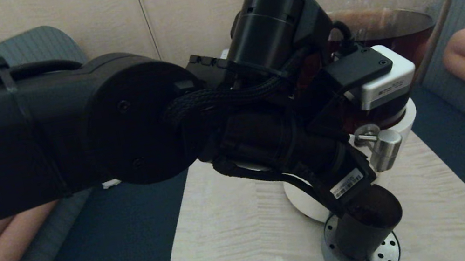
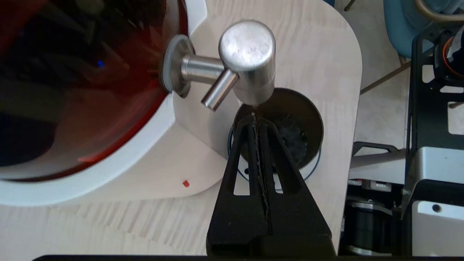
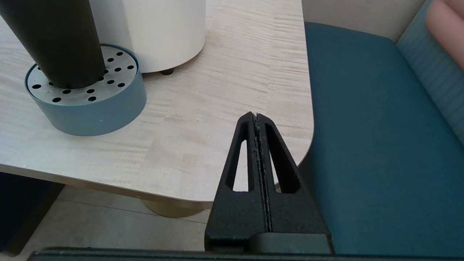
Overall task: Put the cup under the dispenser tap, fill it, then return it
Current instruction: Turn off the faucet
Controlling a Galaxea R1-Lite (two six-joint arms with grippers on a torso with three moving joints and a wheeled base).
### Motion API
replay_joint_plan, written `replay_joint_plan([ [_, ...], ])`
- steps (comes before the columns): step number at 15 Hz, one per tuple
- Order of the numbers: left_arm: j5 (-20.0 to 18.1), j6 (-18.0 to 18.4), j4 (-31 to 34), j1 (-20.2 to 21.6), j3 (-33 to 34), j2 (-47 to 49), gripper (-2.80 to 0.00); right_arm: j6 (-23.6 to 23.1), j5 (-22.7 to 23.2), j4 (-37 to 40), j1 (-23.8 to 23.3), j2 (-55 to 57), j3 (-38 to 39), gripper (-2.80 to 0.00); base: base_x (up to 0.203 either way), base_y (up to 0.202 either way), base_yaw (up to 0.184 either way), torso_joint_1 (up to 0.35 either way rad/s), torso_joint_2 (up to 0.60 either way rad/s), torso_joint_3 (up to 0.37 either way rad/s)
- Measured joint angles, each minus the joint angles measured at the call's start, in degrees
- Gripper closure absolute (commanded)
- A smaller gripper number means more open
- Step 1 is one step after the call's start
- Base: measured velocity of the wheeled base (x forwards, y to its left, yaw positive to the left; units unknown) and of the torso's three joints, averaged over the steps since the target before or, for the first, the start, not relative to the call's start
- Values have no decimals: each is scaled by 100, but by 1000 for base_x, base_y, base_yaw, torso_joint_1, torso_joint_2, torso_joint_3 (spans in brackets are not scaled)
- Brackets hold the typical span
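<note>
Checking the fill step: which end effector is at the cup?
The left end effector, shut, its tips over the cup beneath the dispenser tap; the right end effector hangs shut off the table's corner.

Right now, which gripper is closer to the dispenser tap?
Left. The left gripper, fingers shut, sits just beside the dispenser tap, over the cup. The right gripper hangs off at the table's edge.

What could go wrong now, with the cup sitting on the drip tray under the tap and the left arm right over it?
1. The left gripper, fingers shut and empty, sits just above the cup rim; a small drop could tip the cup off the drip tray.
2. The fingers are close to the dispenser tap; a push might slide off it.
3. The drip tray stands near the table edge, so a knocked cup could fall to the floor.
</note>
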Motion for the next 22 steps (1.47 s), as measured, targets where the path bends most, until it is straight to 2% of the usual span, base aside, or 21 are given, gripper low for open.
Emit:
replay_joint_plan([
  [17,423,26,-153,22,-316,196,0,0,0,0,0,0,0,0,0,0,0,0,0,0],
  [22,541,28,-545,26,-351,291,0,0,0,-1,0,0,0,0,0,0,0,0,0,0],
])
